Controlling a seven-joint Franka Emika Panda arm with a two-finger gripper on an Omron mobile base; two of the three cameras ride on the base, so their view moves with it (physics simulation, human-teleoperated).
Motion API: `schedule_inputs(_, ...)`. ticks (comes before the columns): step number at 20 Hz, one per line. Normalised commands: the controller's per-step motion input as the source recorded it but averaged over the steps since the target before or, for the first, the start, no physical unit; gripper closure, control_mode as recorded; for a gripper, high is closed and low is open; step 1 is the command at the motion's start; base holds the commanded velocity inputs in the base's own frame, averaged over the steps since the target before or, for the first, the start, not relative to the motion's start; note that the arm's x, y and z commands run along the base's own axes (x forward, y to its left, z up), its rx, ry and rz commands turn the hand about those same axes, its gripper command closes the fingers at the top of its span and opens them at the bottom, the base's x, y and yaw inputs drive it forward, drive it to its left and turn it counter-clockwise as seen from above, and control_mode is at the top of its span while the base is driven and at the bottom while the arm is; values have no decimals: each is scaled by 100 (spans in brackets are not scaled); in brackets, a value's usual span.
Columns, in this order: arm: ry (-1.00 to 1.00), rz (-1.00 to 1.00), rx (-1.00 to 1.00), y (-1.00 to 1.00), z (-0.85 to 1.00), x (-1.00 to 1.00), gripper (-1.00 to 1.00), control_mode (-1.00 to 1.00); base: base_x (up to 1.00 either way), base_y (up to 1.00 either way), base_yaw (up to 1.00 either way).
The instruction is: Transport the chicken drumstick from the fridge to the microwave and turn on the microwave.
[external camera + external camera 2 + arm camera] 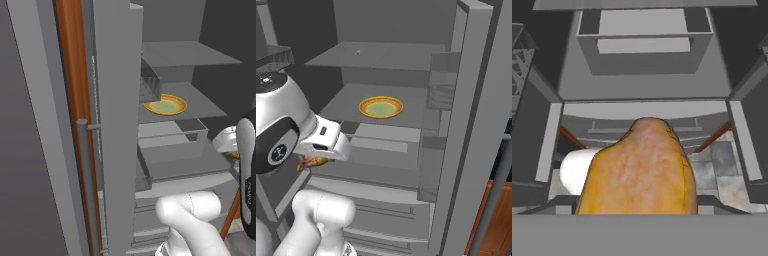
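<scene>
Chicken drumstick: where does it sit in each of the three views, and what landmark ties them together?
Left base view: the chicken drumstick is an orange sliver at the right edge, mid-height.
Right base view: it is at lower left, partly hidden.
Hand view: it is large, at bottom centre.
Shared landmark: the open grey drawer inside the fridge.

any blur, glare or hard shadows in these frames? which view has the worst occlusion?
Left base view: sharp, flat render light, no glare on the fridge; right base view: soft shading under the shelves, yellow plate crisp; hand view: worst occlusion, the chicken drumstick looms large at the lens, its texture slightly soft.
</scene>
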Motion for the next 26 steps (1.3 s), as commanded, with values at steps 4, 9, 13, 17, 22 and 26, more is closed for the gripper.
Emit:
schedule_inputs(4,4,5,-1,0,0,-55,100,-100,0,0,0)
schedule_inputs(9,5,0,-1,0,2,-34,100,-100,0,0,0)
schedule_inputs(13,4,0,0,0,6,-23,100,-100,0,0,0)
schedule_inputs(17,9,0,0,0,12,-1,100,-100,0,0,0)
schedule_inputs(22,12,0,0,0,4,7,100,-100,0,0,0)
schedule_inputs(26,10,0,0,0,0,4,100,-100,0,0,0)
